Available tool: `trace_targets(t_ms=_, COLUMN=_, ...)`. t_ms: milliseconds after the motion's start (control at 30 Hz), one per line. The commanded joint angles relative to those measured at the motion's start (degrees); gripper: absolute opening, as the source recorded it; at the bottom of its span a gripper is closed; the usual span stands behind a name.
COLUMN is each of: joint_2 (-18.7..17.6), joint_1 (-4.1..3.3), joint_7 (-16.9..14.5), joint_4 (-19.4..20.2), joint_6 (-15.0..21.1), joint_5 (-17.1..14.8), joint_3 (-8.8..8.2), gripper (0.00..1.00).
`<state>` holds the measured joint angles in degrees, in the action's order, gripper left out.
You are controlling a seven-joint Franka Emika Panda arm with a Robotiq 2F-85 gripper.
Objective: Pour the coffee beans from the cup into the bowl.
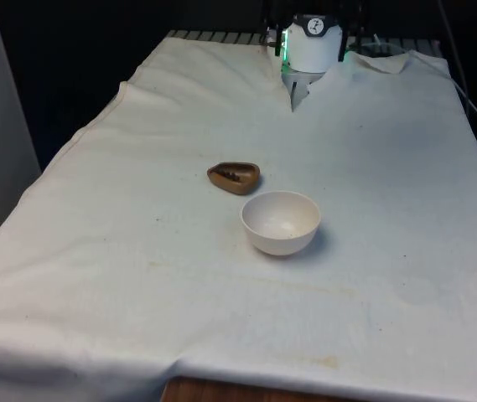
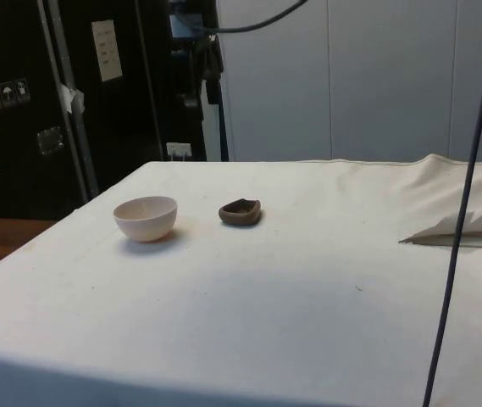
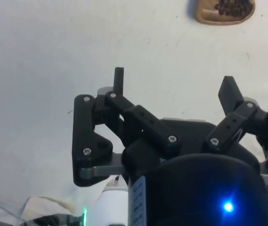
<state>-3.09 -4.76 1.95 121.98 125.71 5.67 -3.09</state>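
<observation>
A small brown, shallow wooden cup [image 1: 234,177] with an irregular rounded rim sits upright on the white table cloth [image 1: 389,167]. Dark coffee beans [image 3: 230,6] lie inside it, gathered on the bottom, as seen from the wrist camera. A round, off-white ceramic bowl [image 1: 280,222] stands upright just beside the cup, on the side nearer the front camera and slightly toward the front view's right; the two are close but a strip of cloth shows between them. The bowl's interior appears bare. In the side view the bowl [image 2: 146,218] and the cup [image 2: 241,212] stand near each other on the cloth [image 2: 308,280].

The black two-finger gripper [image 3: 174,87] hangs above bare cloth, well apart from the cup. Its fingers [image 3: 118,81] stand spread wide apart with nothing between them.
</observation>
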Motion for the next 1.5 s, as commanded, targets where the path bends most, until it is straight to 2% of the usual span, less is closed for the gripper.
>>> trace_targets(t_ms=0, joint_2=-0.1, joint_1=-0.06, joint_7=0.8, joint_4=0.9, joint_6=1.5, joint_5=1.0, joint_3=0.0, gripper=1.0)
trace_targets(t_ms=33, joint_2=-0.2, joint_1=-0.11, joint_7=0.9, joint_4=1.1, joint_6=2.0, joint_5=1.1, joint_3=0.0, gripper=1.0)
trace_targets(t_ms=67, joint_2=-0.2, joint_1=0.0, joint_7=0.2, joint_4=0.6, joint_6=0.9, joint_5=0.3, joint_3=0.0, gripper=1.0)
trace_targets(t_ms=100, joint_2=-0.2, joint_1=-0.11, joint_7=1.0, joint_4=1.5, joint_6=2.5, joint_5=1.1, joint_3=0.0, gripper=1.0)
trace_targets(t_ms=300, joint_2=-0.5, joint_1=0.0, joint_7=0.6, joint_4=3.7, joint_6=6.0, joint_5=0.5, joint_3=0.0, gripper=1.0)
trace_targets(t_ms=367, joint_2=-0.5, joint_1=0.06, joint_7=0.5, joint_4=4.5, joint_6=6.9, joint_5=0.3, joint_3=0.0, gripper=1.0)
trace_targets(t_ms=400, joint_2=-0.7, joint_1=0.06, joint_7=0.3, joint_4=3.9, joint_6=5.8, joint_5=0.4, joint_3=0.0, gripper=1.0)
trace_targets(t_ms=433, joint_2=-0.5, joint_1=0.06, joint_7=0.6, joint_4=5.0, joint_6=7.4, joint_5=0.3, joint_3=0.0, gripper=1.0)
trace_targets(t_ms=533, joint_2=-0.4, joint_1=0.11, joint_7=0.9, joint_4=6.7, joint_6=9.1, joint_5=0.4, joint_3=0.0, gripper=1.0)
trace_targets(t_ms=633, joint_2=-0.4, joint_1=0.17, joint_7=1.3, joint_4=7.9, joint_6=10.3, joint_5=0.5, joint_3=0.0, gripper=1.0)
trace_targets(t_ms=667, joint_2=-0.7, joint_1=0.17, joint_7=0.9, joint_4=7.3, joint_6=9.5, joint_5=0.3, joint_3=0.0, gripper=1.0)
trace_targets(t_ms=933, joint_2=-1.1, joint_1=0.52, joint_7=2.1, joint_4=10.9, joint_6=15.0, joint_5=0.1, joint_3=-0.17, gripper=1.0)
trace_targets(t_ms=967, joint_2=-1.0, joint_1=0.52, joint_7=2.0, joint_4=10.8, joint_6=14.2, joint_5=0.3, joint_3=-0.11, gripper=1.0)
trace_targets(t_ms=1033, joint_2=-1.6, joint_1=0.63, joint_7=2.3, joint_4=11.7, joint_6=16.9, joint_5=-0.2, joint_3=-0.17, gripper=1.0)
trace_targets(t_ms=1200, joint_2=-3.0, joint_1=0.86, joint_7=3.0, joint_4=12.4, joint_6=19.8, joint_5=0.1, joint_3=-0.17, gripper=1.0)
trace_targets(t_ms=1233, joint_2=-2.8, joint_1=0.8, joint_7=2.9, joint_4=12.2, joint_6=18.7, joint_5=0.2, joint_3=-0.17, gripper=1.0)
trace_targets(t_ms=1267, joint_2=-3.4, joint_1=0.92, joint_7=3.0, joint_4=12.4, joint_6=20.2, joint_5=0.2, joint_3=-0.23, gripper=1.0)
trace_targets(t_ms=1467, joint_2=-5.3, joint_1=1.38, joint_7=2.5, joint_4=12.5, joint_6=22.1, joint_5=0.2, joint_3=-0.57, gripper=1.0)
